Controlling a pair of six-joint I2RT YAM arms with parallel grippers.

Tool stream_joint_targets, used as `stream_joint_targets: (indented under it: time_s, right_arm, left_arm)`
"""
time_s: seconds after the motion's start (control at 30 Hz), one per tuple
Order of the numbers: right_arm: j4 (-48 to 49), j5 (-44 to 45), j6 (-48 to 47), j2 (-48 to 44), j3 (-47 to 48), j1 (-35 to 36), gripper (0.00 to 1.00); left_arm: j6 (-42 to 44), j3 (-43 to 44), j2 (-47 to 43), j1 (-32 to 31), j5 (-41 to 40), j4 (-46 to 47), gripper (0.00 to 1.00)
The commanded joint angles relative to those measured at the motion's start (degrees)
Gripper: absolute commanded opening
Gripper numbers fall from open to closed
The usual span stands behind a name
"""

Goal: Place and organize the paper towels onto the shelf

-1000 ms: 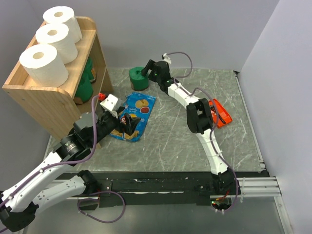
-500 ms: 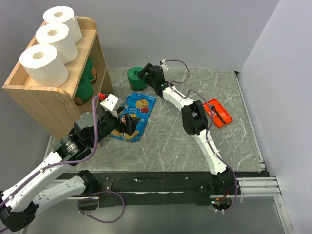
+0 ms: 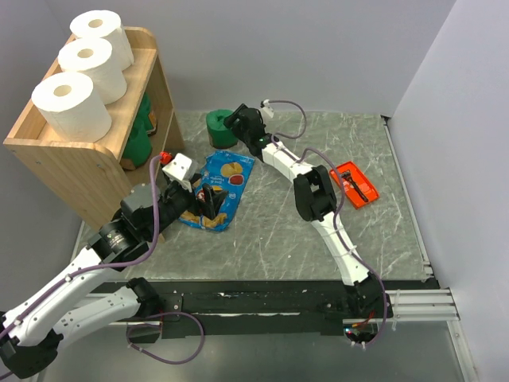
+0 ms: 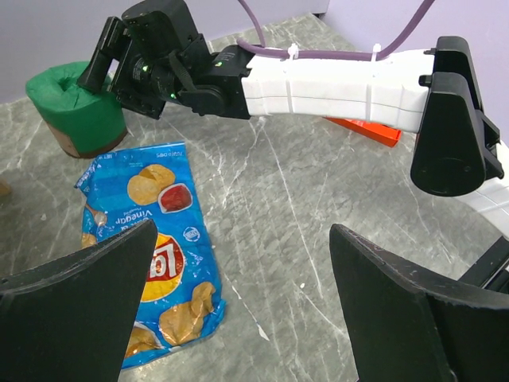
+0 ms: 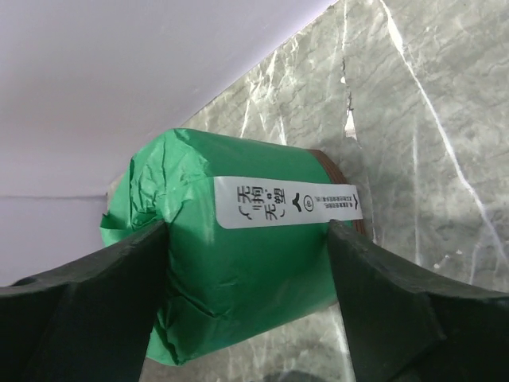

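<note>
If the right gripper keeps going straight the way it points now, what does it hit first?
The green paper towel roll on the table. The right gripper already has an open finger on each side of it, so the roll looks like first contact, though the remaining gap is hard to judge.

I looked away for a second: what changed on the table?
The right gripper swung left and closed in on the green roll, its fingers now straddling it. The left gripper, chip bag and white rolls on the shelf stayed put.
</note>
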Motion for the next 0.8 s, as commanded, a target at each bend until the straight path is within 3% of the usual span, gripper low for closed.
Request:
stream_joint_targets:
  time_s: [0.0, 0.43, 0.77]
  right_arm:
    - [-1.9, 3.2, -0.2, -0.9, -0.3, 0.1, 0.79]
    - [0.3, 5.2, -13.4, -12.0, -9.6, -1.6, 0.64]
    - [3.8, 5.7, -18.8, -26.8, -30.5, -4.9, 0.57]
  left_arm:
    - [0.8, -0.1, -1.1, -0.1, -0.8, 2.7, 0.96]
    - [1.0, 0.0, -1.0, 0.0, -1.3, 2.4, 0.96]
    - [1.2, -0.3, -1.3, 0.0, -2.1, 2.5, 0.96]
